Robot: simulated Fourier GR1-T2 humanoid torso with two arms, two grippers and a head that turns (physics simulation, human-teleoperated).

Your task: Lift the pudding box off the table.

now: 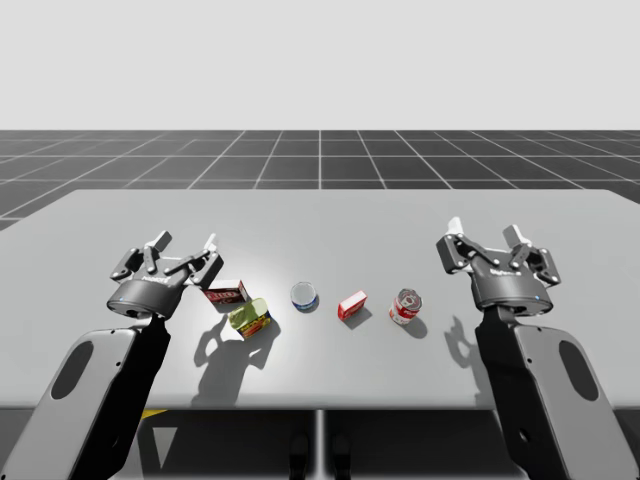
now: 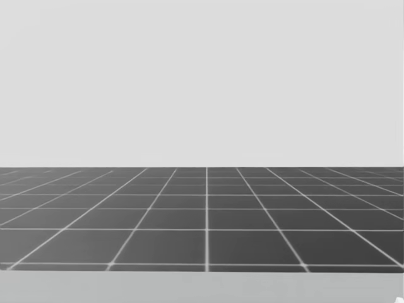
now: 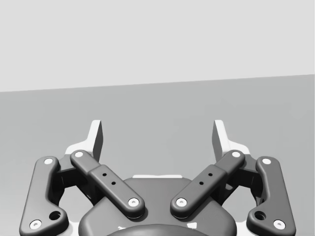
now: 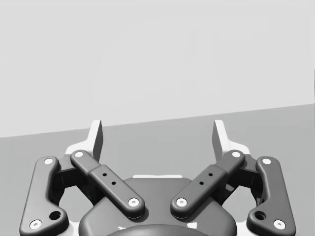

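A small dark red box [image 1: 228, 292], the pudding box, lies on the grey table [image 1: 330, 225] just right of my left gripper [image 1: 185, 247]. That gripper hovers open beside it, fingers apart and apart from the box. In the left wrist view my left gripper [image 3: 157, 135] is open with only bare table ahead of it. My right gripper [image 1: 484, 233] stands open at the table's right side, far from the box. The right wrist view shows my right gripper [image 4: 157, 135] with nothing between its fingers.
A green and yellow box [image 1: 248, 317] lies against the dark red box's near side. Further right in a row lie a blue-rimmed can [image 1: 305, 296], a red and white box [image 1: 352, 305] and a red can [image 1: 405, 305]. The table's far half is bare.
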